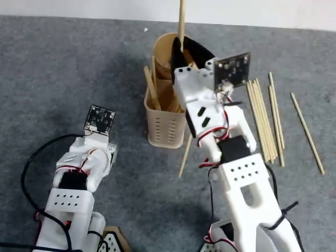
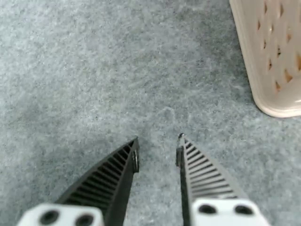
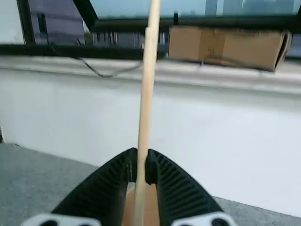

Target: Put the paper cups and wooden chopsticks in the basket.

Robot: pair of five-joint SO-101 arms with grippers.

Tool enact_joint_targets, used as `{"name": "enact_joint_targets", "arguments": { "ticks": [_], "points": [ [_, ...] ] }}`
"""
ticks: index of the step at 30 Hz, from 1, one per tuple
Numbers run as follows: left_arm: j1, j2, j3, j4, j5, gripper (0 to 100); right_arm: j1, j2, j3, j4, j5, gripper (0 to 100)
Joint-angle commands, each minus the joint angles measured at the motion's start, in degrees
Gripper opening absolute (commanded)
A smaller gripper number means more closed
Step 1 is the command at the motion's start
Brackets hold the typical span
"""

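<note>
High camera looks steeply down on the mat (image 1: pixel 63 68) and basket (image 1: pixel 165 128), left wrist camera peers close down past the left gripper (image 2: pixel 158 141) at mat and that same basket's corner, right wrist camera aims level past the right gripper (image 3: pixel 141 154) at a far wall (image 3: pixel 235 132), sharing its chopstick (image 3: pixel 146 70) with the high view.

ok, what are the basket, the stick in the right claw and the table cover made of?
Beige slotted basket: looks like moulded plastic, smooth matte walls with punched slots.
Thin pale chopstick shut in the right claw: bare wood by its tan, unvarnished look.
Grey table cover: probably felt or low-pile carpet, fuzzy mottled fibres.
</note>
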Motion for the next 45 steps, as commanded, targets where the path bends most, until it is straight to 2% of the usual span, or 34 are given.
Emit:
{"name": "enact_joint_targets", "arguments": {
  "ticks": [1,4,6,12,16,21,25,32,45],
  "points": [
    [0.6,-0.5,-0.3,-1.1,0.3,15,-0.1,-1.8,-0.3,-1.2,-0.1,6.7],
    [0.6,-0.5,-0.3,-1.1,0.3,15,-0.1,-1.8,-0.4,0.0,-0.1,21.1],
    [0.6,-0.5,-0.3,-1.1,0.3,15,0.0,-2.0,-3.0,3.7,-0.1,26.9],
    [0.6,-0.5,-0.3,-1.1,0.3,15,6.4,-3.6,-17.4,26.1,6.6,27.0],
    [0.6,-0.5,-0.3,-1.1,0.3,15,16.6,-0.6,-30.7,44.4,11.5,26.9],
    [0.6,-0.5,-0.3,-1.1,0.3,15,30.9,14.5,-39.3,60.1,24.1,22.4],
    [0.7,-0.5,-0.3,-1.1,0.3,15,37.1,31.0,-39.3,61.0,30.4,20.9],
    [0.6,-0.5,-0.3,-1.1,0.3,15,35.6,54.1,-39.5,53.0,32.5,20.9],
    [0.6,-0.5,-0.4,-1.1,0.3,15,34.0,71.7,-45.5,49.5,32.5,20.6]
  ]
}}
